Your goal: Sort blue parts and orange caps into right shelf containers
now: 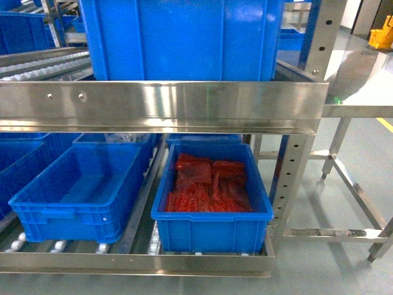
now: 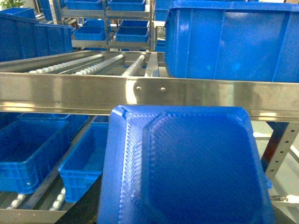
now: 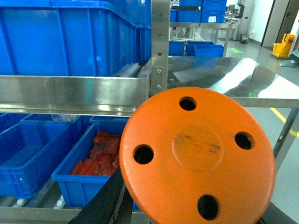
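A blue part (image 2: 187, 168) with a ridged, angular face fills the lower half of the left wrist view and hangs before the right shelf rail (image 2: 140, 95). It hides my left gripper's jaws, which are shut on it. In the right wrist view an orange cap (image 3: 198, 154), round with several holes, fills the middle, and my right gripper is shut on it; a dark finger (image 3: 98, 203) shows at its lower left. On the shelf (image 1: 159, 104) stand several containers, among them one on top (image 1: 184, 37), an empty one (image 1: 80, 215) below, and one holding red pieces (image 1: 212, 230). Neither gripper shows in the head view.
A steel table (image 1: 362, 80) stands right of the shelf, with its legs (image 1: 344, 178) on grey floor. A yellow mop bucket (image 1: 382, 34) is far back right. Roller tracks (image 2: 84, 65) run along the upper level, with more racks of blue crates (image 2: 107, 23) behind.
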